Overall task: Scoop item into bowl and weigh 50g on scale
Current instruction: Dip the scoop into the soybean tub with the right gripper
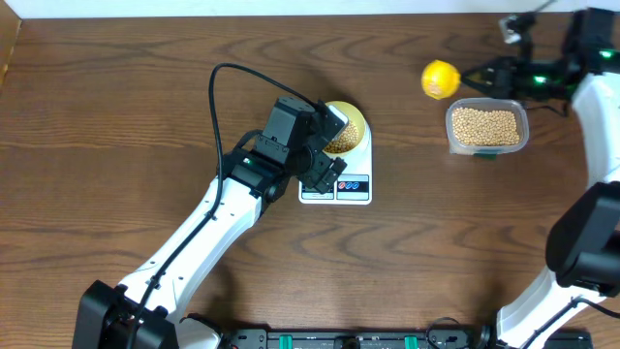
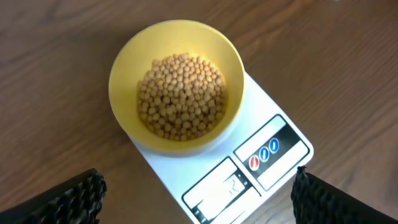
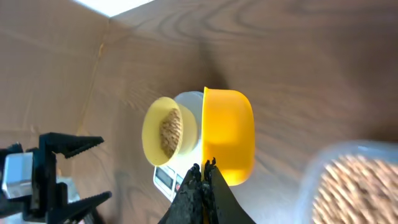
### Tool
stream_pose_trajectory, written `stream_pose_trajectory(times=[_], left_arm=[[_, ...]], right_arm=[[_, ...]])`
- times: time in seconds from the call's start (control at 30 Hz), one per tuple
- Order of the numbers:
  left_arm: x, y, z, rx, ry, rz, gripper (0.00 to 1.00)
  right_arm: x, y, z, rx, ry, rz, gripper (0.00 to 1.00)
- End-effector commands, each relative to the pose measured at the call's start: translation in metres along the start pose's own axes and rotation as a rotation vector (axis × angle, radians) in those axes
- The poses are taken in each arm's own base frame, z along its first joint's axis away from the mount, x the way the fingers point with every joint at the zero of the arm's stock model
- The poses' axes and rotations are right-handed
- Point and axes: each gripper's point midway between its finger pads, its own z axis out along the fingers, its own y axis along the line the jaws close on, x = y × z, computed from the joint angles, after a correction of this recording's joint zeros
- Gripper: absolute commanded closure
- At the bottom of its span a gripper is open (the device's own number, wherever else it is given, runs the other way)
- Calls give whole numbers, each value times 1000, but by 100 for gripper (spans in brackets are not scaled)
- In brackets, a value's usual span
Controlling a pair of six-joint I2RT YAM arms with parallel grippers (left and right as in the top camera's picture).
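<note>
The pale yellow bowl (image 2: 124, 68) stands on the white scale (image 2: 280, 134) and holds a heap of beige beans (image 2: 180, 96). My left gripper (image 2: 199, 199) is open and empty, hovering just above the scale's front with a finger on each side. In the overhead view it (image 1: 327, 147) covers part of the bowl (image 1: 353, 120) and the scale (image 1: 339, 190). My right gripper (image 3: 205, 171) is shut on the handle of the yellow scoop (image 3: 229, 134), held above the table at the back right (image 1: 441, 79). The scoop's inside is hidden.
A clear plastic tub (image 1: 486, 128) filled with beans stands right of the scale, just under my right gripper (image 1: 481, 79). It shows blurred in the right wrist view (image 3: 357, 183). A black cable (image 1: 218, 97) loops over the left arm.
</note>
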Motion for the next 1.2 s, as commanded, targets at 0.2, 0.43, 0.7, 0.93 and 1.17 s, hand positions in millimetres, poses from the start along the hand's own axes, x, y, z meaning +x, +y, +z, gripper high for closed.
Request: stream_pose_trajectory(times=[0.2, 0.43, 0.7, 0.93, 1.17], left_arm=[[0, 1, 0, 0, 12, 11, 2], [10, -2, 0, 10, 54, 6, 2], [53, -13, -7, 51, 229, -55, 2], [79, -23, -14, 92, 339, -89, 2], [106, -43, -7, 167, 394, -18, 2]], right_arm=[[19, -41, -56, 293, 10, 144, 98], [24, -59, -77, 622, 40, 108, 98], [32, -69, -80, 932, 150, 5, 98], [31, -64, -79, 1120, 207, -99, 99], [32, -59, -75, 1147, 231, -134, 99]])
